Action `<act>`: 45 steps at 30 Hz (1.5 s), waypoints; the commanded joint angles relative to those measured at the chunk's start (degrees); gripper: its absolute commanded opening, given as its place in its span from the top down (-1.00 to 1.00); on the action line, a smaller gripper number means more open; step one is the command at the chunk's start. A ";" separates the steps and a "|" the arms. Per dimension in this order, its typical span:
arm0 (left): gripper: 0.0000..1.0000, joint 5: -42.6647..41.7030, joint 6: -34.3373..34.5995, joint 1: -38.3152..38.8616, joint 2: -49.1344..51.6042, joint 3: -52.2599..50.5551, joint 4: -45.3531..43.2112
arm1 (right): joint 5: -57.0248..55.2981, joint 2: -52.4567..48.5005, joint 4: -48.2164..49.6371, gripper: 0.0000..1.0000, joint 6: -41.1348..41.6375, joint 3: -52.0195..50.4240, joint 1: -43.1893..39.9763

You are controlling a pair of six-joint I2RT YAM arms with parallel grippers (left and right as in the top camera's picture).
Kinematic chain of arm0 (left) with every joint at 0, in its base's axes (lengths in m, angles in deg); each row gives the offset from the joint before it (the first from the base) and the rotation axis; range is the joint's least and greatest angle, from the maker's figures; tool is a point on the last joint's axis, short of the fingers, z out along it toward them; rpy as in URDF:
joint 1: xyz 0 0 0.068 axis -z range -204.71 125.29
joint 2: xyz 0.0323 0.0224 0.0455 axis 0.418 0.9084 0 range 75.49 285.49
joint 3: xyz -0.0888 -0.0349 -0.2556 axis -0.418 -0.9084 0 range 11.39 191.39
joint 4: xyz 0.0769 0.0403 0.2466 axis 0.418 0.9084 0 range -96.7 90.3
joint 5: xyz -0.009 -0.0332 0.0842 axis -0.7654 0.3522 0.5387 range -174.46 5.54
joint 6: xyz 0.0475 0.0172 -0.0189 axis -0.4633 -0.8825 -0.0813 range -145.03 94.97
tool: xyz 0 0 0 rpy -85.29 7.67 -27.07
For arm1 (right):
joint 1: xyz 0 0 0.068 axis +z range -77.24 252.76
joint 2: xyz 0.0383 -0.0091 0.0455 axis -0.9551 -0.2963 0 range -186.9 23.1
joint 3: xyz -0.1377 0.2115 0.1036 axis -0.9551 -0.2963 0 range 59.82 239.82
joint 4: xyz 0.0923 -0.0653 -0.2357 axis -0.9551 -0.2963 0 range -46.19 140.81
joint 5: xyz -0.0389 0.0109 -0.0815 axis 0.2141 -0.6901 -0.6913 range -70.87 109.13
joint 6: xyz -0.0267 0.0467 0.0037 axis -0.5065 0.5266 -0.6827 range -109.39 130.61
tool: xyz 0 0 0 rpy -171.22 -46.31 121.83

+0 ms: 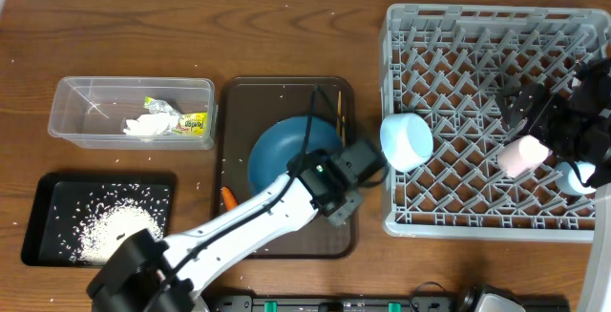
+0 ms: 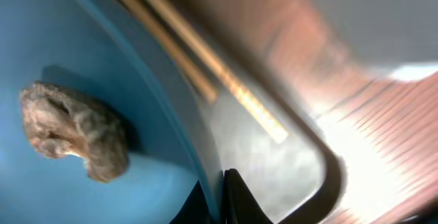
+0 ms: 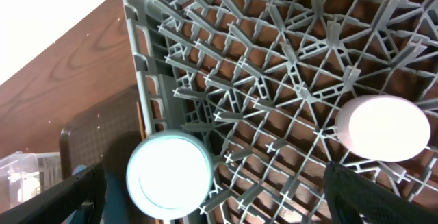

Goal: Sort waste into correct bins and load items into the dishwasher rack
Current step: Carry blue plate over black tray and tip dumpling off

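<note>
My left gripper is shut on the right rim of the blue plate, one finger on each side of the edge. A brown food lump lies on the plate. The wooden chopsticks lie beside the plate. Over the right part of the grey dishwasher rack my right gripper hangs open with nothing in it. In the rack are the white bowl, the pinkish cup and the light-blue cup.
The plate is held above a dark brown serving tray, with an orange carrot at its left edge. The clear tub holds a wrapper and a napkin. The black tray holds rice.
</note>
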 commanded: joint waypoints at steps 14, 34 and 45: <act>0.87 -0.15 22.56 -27.19 -13.81 8.07 2.01 | 0.44 0.04 -0.11 -0.88 -0.52 0.28 0.26; 0.87 -50.14 6.16 -95.67 -23.23 3.41 6.78 | 0.42 0.04 -0.04 -0.89 -0.55 0.28 0.26; 0.88 -79.21 -9.75 -117.98 -25.66 -8.22 0.81 | 0.39 0.04 0.09 -0.89 -0.55 0.28 0.26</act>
